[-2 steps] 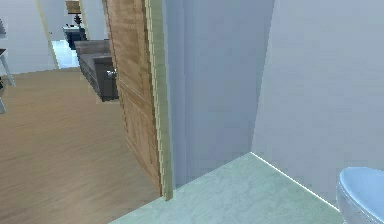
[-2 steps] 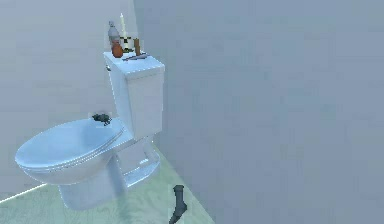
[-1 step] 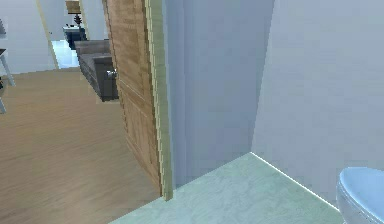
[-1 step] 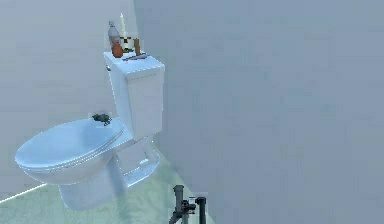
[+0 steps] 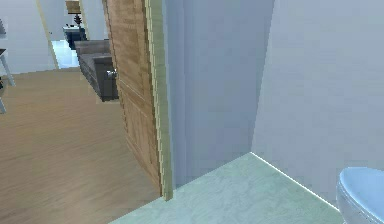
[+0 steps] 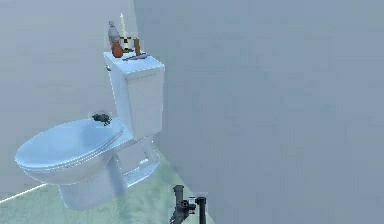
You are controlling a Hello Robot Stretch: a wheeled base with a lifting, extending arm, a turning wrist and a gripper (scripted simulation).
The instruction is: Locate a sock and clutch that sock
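A small dark thing (image 6: 100,118) lies on the white toilet's (image 6: 75,150) lid, near the tank; its shape is too small to name. My gripper (image 6: 183,207) shows as a dark form low in the arm side view, just above the bottom edge, over the pale green floor (image 6: 150,200) and to the right of the toilet's base. Its far end is hard to make out, so I cannot tell whether it holds anything.
Bottles and small items (image 6: 123,45) stand on the toilet tank (image 6: 138,85). In the forward view a wooden door (image 5: 135,90) stands ajar beside a grey wall (image 5: 215,80). Wood floor (image 5: 60,150) leads to a grey sofa (image 5: 97,62). The toilet bowl's rim (image 5: 362,195) shows at the bottom right.
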